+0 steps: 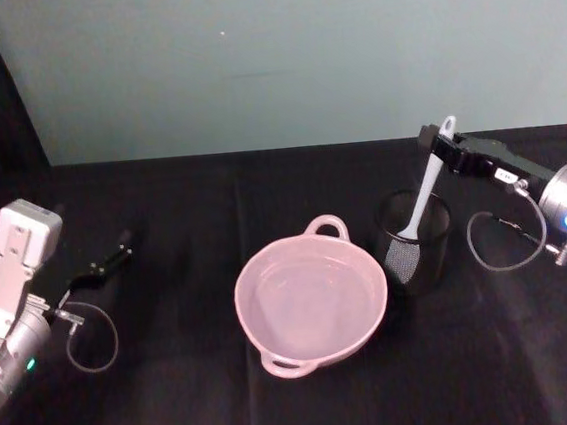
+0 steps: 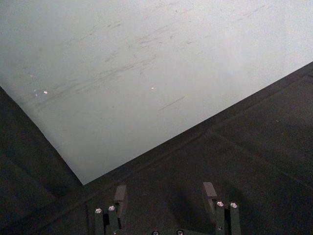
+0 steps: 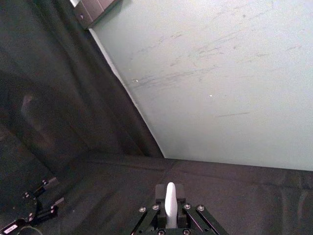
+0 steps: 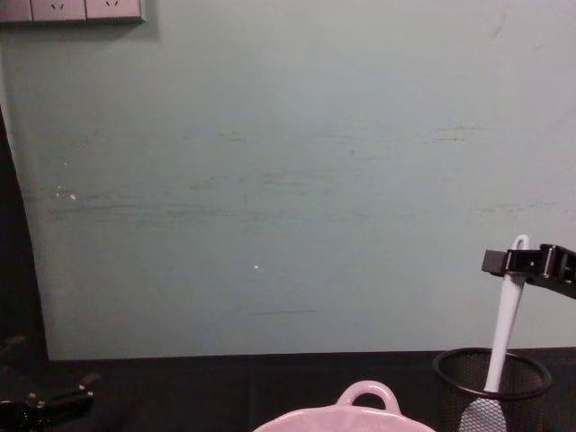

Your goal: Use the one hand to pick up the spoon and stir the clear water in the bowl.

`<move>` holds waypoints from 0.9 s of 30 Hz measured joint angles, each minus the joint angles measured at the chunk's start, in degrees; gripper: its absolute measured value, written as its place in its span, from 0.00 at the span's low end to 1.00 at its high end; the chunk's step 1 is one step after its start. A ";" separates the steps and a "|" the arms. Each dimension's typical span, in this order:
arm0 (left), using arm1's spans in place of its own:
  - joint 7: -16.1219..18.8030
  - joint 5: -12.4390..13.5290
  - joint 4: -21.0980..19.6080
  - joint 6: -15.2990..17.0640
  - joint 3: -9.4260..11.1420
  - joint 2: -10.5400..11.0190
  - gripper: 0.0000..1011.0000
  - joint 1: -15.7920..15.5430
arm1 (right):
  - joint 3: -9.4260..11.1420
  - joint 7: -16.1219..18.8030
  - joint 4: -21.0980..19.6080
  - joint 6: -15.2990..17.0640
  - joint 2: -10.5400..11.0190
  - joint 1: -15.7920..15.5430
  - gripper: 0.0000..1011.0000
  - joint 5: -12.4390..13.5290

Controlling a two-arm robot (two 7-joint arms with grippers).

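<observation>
The bowl [image 1: 311, 303] sits mid-tabletop [image 1: 181, 403]. Just to its right stands the mesh cup [image 1: 416, 241], with the spoon [image 1: 426, 197] upright in it. The right tool [image 1: 445, 147] is at the spoon's top; the left tool [image 1: 108, 263] lies far left.

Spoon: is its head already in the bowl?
No, the spoon's head sits inside the mesh cup, right of the bowl, with the right pincer closed on its handle.
</observation>
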 joint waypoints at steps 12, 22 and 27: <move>0.00 0.00 0.00 0.00 0.00 0.00 0.99 0.00 | -0.55 0.34 3.37 -1.25 -0.65 0.63 0.21 0.34; 0.00 0.00 0.00 0.00 0.00 0.00 0.99 0.00 | 0.26 0.41 6.65 -1.54 -1.62 0.81 0.53 1.26; 0.00 0.00 0.00 0.00 0.00 0.00 0.99 0.00 | 0.85 -1.63 5.48 -1.62 -1.52 -0.24 0.67 1.20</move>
